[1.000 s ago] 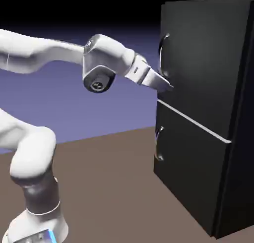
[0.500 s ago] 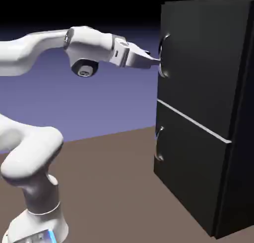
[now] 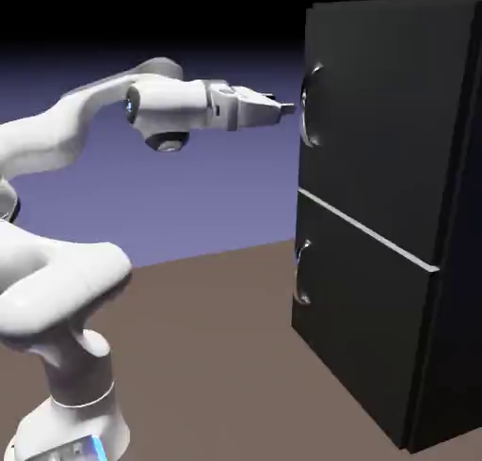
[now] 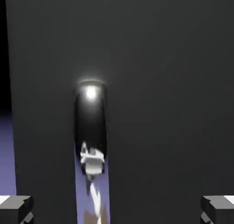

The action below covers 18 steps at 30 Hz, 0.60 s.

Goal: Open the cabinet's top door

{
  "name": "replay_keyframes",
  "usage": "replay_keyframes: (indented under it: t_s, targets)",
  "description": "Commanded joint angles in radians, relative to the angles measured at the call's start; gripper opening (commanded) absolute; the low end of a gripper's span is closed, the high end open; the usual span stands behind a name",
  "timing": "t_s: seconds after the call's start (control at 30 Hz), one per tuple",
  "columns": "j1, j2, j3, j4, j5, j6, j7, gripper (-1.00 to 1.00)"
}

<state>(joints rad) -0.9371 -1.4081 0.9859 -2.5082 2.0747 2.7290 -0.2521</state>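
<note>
Top door [image 3: 391, 130] of the black cabinet [image 3: 362, 356], exterior view: above the pale seam, closed; its curved handle [image 3: 307, 106] by the door's left edge, just beyond the gripper [image 3: 293, 108], apart. Hand view: handle left of centre between spread fingertips [image 4: 15, 209], nothing pinched.

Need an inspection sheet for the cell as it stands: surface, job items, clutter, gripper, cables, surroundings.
Surface: brown floor, nothing seen lying on it
Job items: black cabinet; upper door shut, curved metal handle near its edge; lower door shut, with its own curved handle
Clutter: nothing seen
Gripper: two-finger gripper open, nothing between the fingertips, just short of the upper handle
Cables: nothing seen
Surroundings: white arm reaching toward the cabinet; plain blue-violet backdrop, black toward the top
</note>
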Motion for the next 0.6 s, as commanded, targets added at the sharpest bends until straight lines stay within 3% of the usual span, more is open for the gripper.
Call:
replay_keyframes:
  t_s: [0.0,0.2,0.23,0.57]
  targets:
    - [-0.019,-0.017,0.020,0.006,0.042,-0.006,-0.020,0.00]
    - [-0.185,0.017,0.076,0.126,0.139,-0.047,-0.064,0.00]
    - [-0.185,0.017,0.076,0.126,0.139,-0.047,-0.064,-1.00]
    - [0.098,-0.047,-0.202,-0.191,0.082,-0.352,-0.245,-1.00]
